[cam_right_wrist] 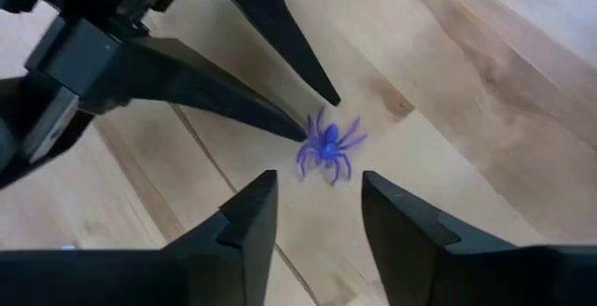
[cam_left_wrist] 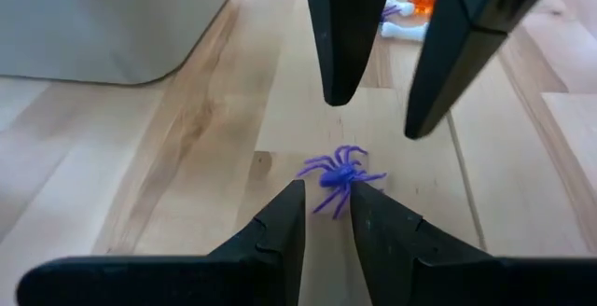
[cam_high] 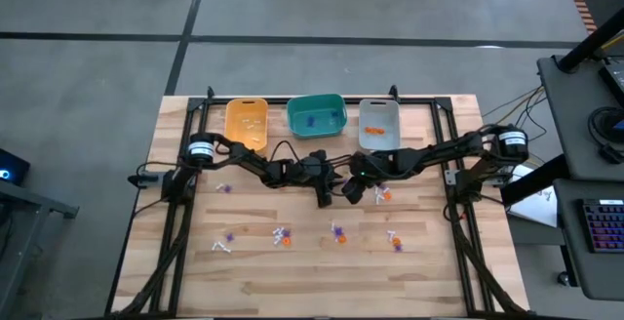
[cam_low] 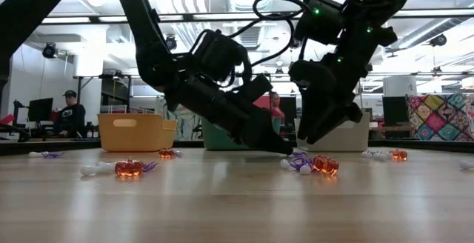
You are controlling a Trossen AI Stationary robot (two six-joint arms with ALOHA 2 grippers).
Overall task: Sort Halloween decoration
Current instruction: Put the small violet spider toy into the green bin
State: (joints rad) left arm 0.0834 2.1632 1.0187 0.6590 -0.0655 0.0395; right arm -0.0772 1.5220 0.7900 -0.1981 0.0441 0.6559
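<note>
**Between two sets of fingers, one purple spider**

At the middle of the wooden table (cam_high: pixel 195 261), both arms have their tips lowered around the same tiny purple spider (cam_left_wrist: pixel 338 176). From the left wrist view, the left gripper (cam_left_wrist: pixel 326 215) has its fingers standing narrowly apart, with the spider lying flat on the wood just at their tips, its body partly in the slot between them but not pinched. From the right wrist view, the right gripper (cam_right_wrist: pixel 319 199) is spread wider, and the spider sits just ahead of the gap, nearer to one finger than the other, touching neither as far as I can see. Each wrist view also shows the other arm's fingers pointing in from the far side, so the spider is hemmed in from both directions.

Seen from above, the two grippers meet just in front of the teal bin (cam_high: pixel 316 115), which has the yellow bin (cam_high: pixel 246 122) on one side and the grey bin (cam_high: pixel 379 123) on the other. More trinkets are scattered across the boards: orange pumpkins (cam_low: pixel 128 168), purple spiders and small white pieces (cam_high: pixel 220 247), most of them well apart from the grippers, though a little cluster (cam_low: pixel 311 163) sits right by the fingertips at table level.

No brand, label or readable writing shows on the bins, the trinkets or the arms.
</note>
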